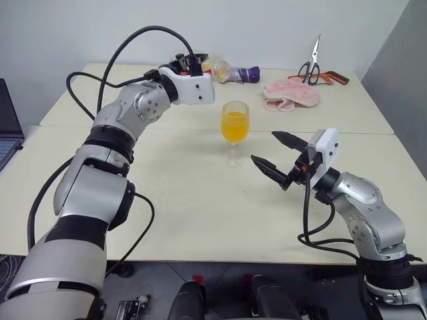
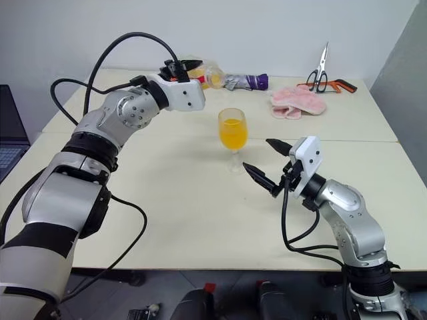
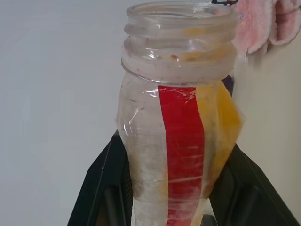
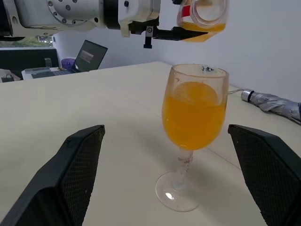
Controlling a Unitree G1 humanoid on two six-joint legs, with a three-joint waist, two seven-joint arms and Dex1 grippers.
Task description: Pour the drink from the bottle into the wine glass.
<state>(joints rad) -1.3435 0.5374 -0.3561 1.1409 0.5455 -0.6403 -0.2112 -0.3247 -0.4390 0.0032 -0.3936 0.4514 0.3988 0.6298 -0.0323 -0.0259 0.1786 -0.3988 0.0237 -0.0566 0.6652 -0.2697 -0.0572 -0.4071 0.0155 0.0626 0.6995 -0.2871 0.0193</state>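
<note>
The wine glass (image 1: 235,127) stands upright at the table's middle, its bowl about two-thirds full of orange drink (image 4: 193,115). Above and behind it my left gripper (image 1: 195,64) is shut on the bottle (image 1: 217,69), which lies nearly level with its open mouth away from the arm. The bottle (image 3: 181,141) is clear with a red stripe, has no cap on, and holds a little orange drink (image 4: 203,29) along one side. My right gripper (image 1: 268,149) is open just to the right of the glass, fingers (image 4: 80,174) apart on either side and not touching it.
At the back of the table lie a purple folded umbrella (image 1: 244,75), a pink cloth (image 1: 291,95) and scissors (image 1: 311,67). A laptop (image 1: 7,130) sits off the left edge. A seam (image 1: 333,133) runs across the table behind the glass.
</note>
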